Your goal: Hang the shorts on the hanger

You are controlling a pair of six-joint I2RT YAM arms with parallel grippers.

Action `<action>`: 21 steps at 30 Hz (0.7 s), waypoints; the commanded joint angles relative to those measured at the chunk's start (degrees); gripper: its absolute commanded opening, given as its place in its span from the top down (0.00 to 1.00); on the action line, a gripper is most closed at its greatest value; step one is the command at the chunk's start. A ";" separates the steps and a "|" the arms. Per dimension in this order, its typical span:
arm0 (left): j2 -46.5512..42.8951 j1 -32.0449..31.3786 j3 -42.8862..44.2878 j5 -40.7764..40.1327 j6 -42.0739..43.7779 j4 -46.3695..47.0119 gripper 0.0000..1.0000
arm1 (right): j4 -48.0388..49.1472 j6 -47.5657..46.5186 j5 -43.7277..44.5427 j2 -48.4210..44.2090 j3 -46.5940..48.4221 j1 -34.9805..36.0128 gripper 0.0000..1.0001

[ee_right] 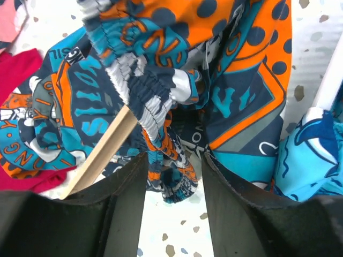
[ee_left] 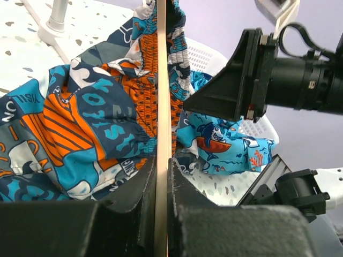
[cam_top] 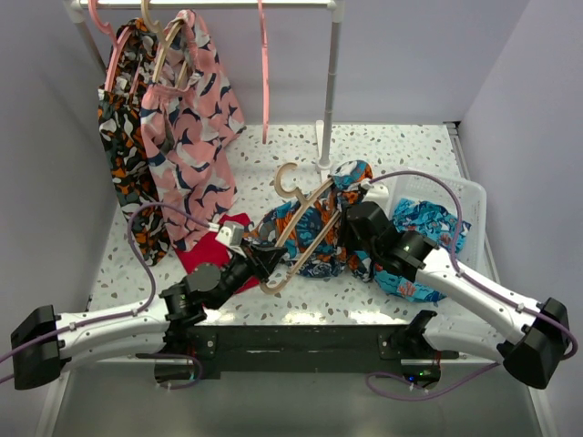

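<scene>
The tan hanger [cam_top: 305, 218] lies tilted over the table's middle, its hook [cam_top: 287, 177] pointing away from me. My left gripper [cam_top: 266, 260] is shut on the hanger's shoulder, which runs straight up between its jaws in the left wrist view [ee_left: 161, 80]. The teal, orange and navy shorts [cam_top: 319, 232] are bunched around the hanger's far part [ee_left: 80, 123]. My right gripper [cam_top: 343, 228] is open right at the shorts. In the right wrist view their gathered waistband [ee_right: 155, 112] hangs loose between its jaws [ee_right: 172, 176], with the hanger bar [ee_right: 104, 150] just to the left.
A white basket [cam_top: 469, 196] at the right holds lighter turquoise shorts [cam_top: 428, 223]. A red cloth [cam_top: 214, 246] lies left of the hanger. At the back, a rack post [cam_top: 330, 91] stands, and pink shorts [cam_top: 196, 137], other patterned shorts [cam_top: 123, 146] and a pink hanger [cam_top: 264, 64] hang from the rail.
</scene>
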 commanded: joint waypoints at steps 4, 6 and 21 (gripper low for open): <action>-3.17 -1.05 -1.44 -4.72 -0.75 8.69 1.00 | 9.03 7.12 -1.69 -0.66 -7.67 0.19 0.63; -4.14 -1.14 -1.61 -4.99 -0.57 8.08 1.00 | 9.74 8.97 -1.52 0.14 -10.22 0.45 0.63; -6.00 -1.40 -2.93 -6.92 -2.32 11.67 1.00 | 19.67 15.73 0.67 3.04 -18.74 5.89 0.88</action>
